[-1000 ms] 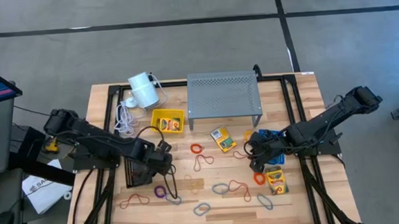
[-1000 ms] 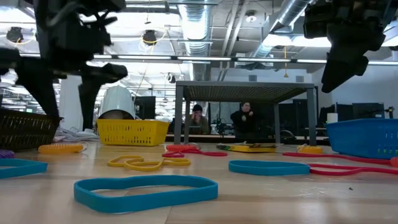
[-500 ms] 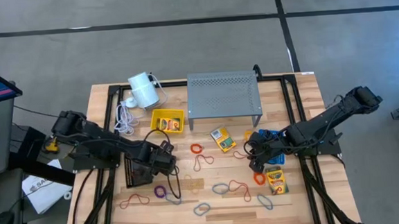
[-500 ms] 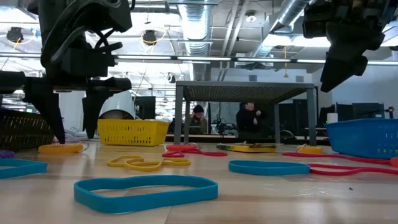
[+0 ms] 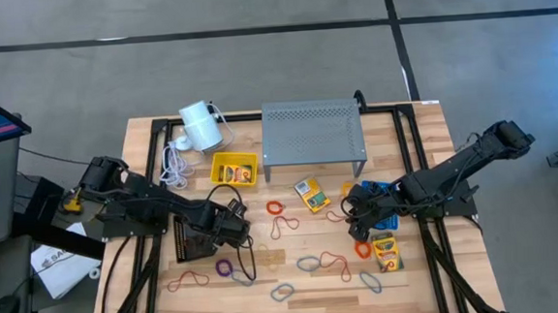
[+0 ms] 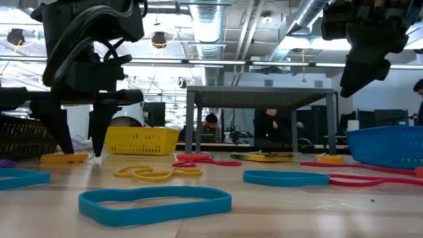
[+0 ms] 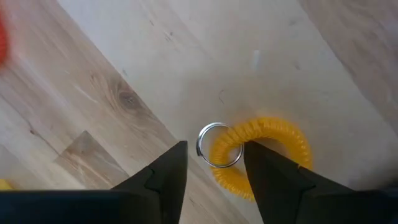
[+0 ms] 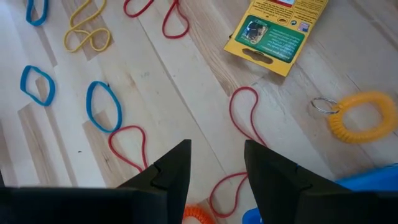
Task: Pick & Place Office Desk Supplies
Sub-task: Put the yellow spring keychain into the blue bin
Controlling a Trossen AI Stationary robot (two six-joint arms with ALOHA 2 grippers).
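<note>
A yellow coiled key band (image 7: 264, 152) with a metal ring (image 7: 214, 146) lies flat on the wooden table (image 5: 297, 296). My left gripper (image 7: 214, 149) stands open just above it, pointing down, with the ring between its fingers (image 6: 82, 142). I cannot tell whether a finger touches the coil. Rubber bands lie scattered: blue (image 6: 155, 201), yellow (image 6: 155, 173), red (image 8: 245, 115). A crayon box (image 5: 311, 193) lies mid-table, another (image 5: 387, 253) right of it. My right gripper (image 8: 217, 149) hangs open above the red bands (image 5: 356, 227), holding nothing.
A grey perforated shelf (image 5: 313, 135) stands at the far middle, with a yellow basket (image 5: 234, 169) and a white cylinder with cord (image 5: 199, 124) to its left. A dark basket (image 5: 192, 241) sits beside my left arm, a blue one (image 6: 386, 147) by my right. A second yellow coil (image 8: 364, 117) lies near it.
My left gripper has come down toward the table onto the yellow coiled band, its fingertips now nearly at the table top. The right arm has kept still.
</note>
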